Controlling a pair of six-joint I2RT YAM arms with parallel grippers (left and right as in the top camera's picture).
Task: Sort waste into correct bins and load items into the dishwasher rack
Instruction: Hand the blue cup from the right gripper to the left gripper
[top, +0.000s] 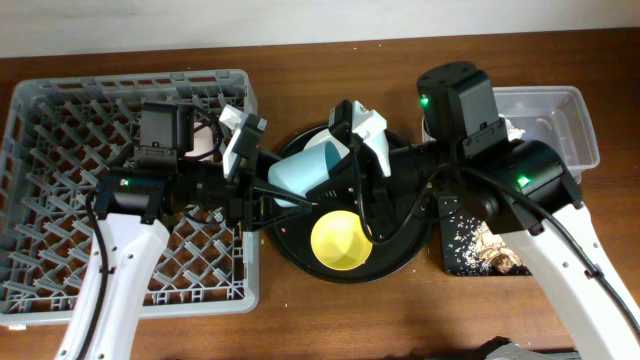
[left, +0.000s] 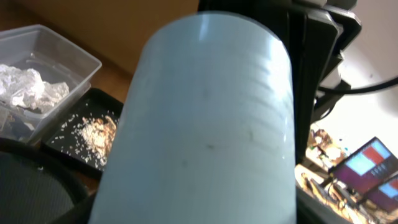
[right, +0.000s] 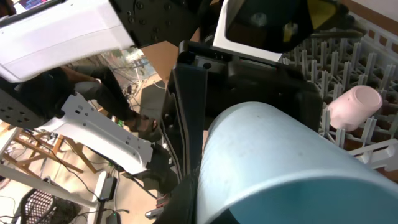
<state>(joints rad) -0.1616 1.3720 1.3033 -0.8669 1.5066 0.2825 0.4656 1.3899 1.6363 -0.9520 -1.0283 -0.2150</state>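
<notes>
The light blue cup (top: 305, 172) lies on its side in the air above the round black tray, held between both arms. My left gripper (top: 278, 190) straddles its rack-side end and is shut on it; the cup (left: 205, 124) fills the left wrist view and hides the fingers. My right gripper (top: 345, 160) grips the other end, with one finger against the outer wall by the rim (right: 273, 162). The pink cup (top: 205, 147) stands in the grey dishwasher rack (top: 60, 200) and shows in the right wrist view (right: 354, 106). The yellow bowl (top: 340, 240) sits on the round tray.
The round black tray (top: 405, 250) lies between the rack and the bins. The clear tub (top: 565, 120) at right holds crumpled clear plastic (left: 31, 90). The shallow black tray (top: 470, 240) beside it holds beige crumbs (left: 90, 132).
</notes>
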